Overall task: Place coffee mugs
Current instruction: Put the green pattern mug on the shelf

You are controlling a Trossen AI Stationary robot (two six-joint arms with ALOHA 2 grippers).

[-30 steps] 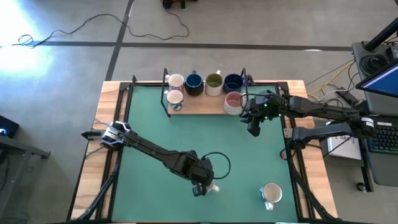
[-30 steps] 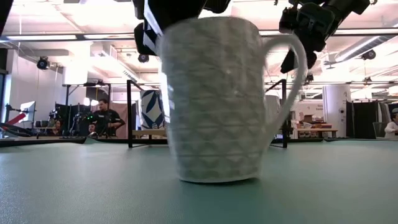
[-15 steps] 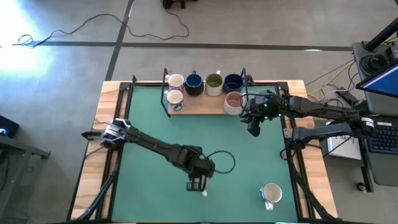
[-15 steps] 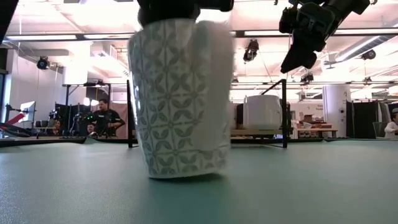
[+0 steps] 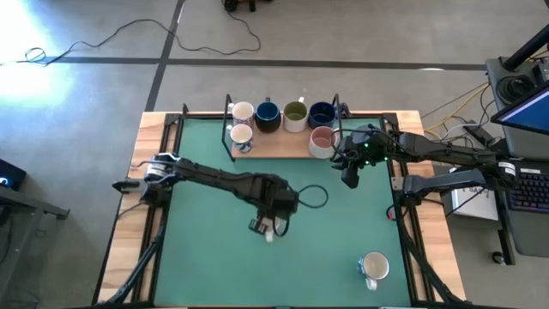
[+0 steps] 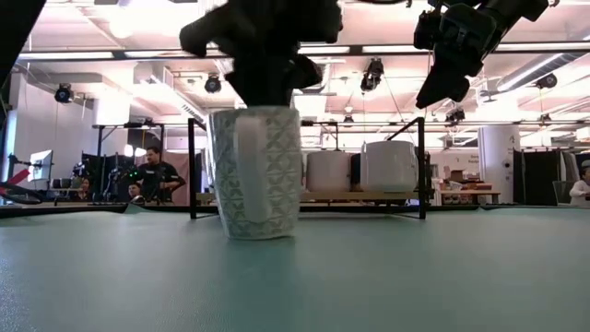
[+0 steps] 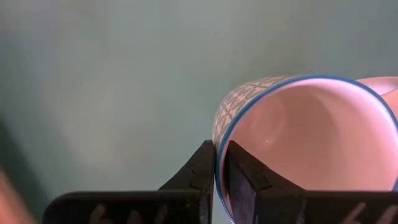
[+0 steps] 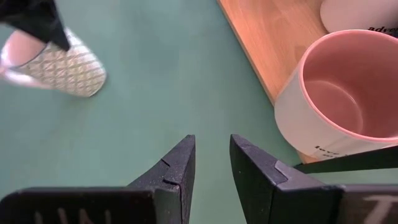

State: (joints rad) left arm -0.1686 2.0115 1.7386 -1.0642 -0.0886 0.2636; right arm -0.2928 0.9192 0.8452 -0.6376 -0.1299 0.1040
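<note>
Two dark fingers (image 7: 238, 175) of the left gripper (image 7: 219, 168) were pinched together on the blue-edged rim of a white ceramic mug with a diamond lattice pattern (image 6: 254, 172), one finger outside the wall and one inside the pale bowl. In the low view that patterned mug stood upright with its base at or just above the green table mat (image 5: 206, 257); whether it touched the mat could not be told. From above, the left gripper (image 5: 268, 225) hid most of the mug near the middle of the mat, and the left arm ran back from it toward the table's left edge.

The right gripper (image 8: 210, 163) had its fingers a little apart with nothing between them. It hung above the mat just beside the right end of a light wooden board (image 5: 274, 146), close to a white mug with a pink inside (image 8: 339, 106) that sat at the board's corner.

On the board, along the far side of the table, stood five more mugs: a white mug (image 5: 243, 112) with a small patterned white mug (image 5: 241, 136) in front of it at the left end, then a dark blue mug (image 5: 268, 114), an olive-green-lined mug (image 5: 295, 112) and a second dark blue mug (image 5: 322, 112). Black upright posts rose at the board's ends.

A blue-and-white patterned mug (image 5: 374, 268) stood alone near the front right corner of the mat, well apart from the rest.

People sat at desks in the room behind the table.
</note>
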